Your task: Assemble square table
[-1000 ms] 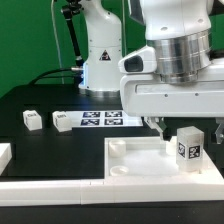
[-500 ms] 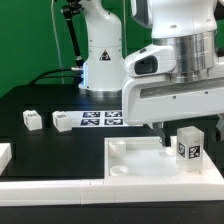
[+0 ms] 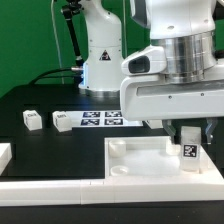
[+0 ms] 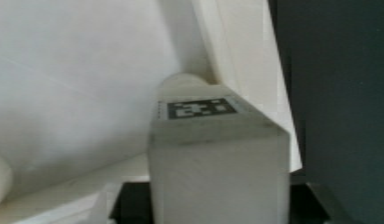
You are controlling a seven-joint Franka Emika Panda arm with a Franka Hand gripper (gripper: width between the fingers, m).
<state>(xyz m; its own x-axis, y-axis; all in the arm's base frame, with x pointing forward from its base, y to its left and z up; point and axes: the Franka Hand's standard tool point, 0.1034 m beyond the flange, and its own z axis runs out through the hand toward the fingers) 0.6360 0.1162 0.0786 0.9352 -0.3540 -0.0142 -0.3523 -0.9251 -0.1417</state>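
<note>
The white square slab [image 3: 135, 160] lies at the front of the exterior view's right, with a raised rim and corner sockets. A white tagged leg [image 3: 188, 150] stands upright on its right corner. My gripper [image 3: 190, 136] is lowered over that leg, one finger on each side, and looks shut on it. In the wrist view the leg [image 4: 215, 150] fills the space between the two dark fingers [image 4: 136, 203] of the gripper [image 4: 215, 208], with the slab's rim [image 4: 233, 50] behind it. Two more legs [image 3: 33, 120] [image 3: 62, 121] lie loose on the black table at the left.
The marker board [image 3: 100, 119] lies flat behind the slab. A long white border rail [image 3: 50, 186] runs along the front, with another piece at the left edge [image 3: 4, 155]. The arm's white base [image 3: 100, 55] stands at the back.
My gripper has closed on the leg. The leg now looks narrower, with its top in view between the fingers.
</note>
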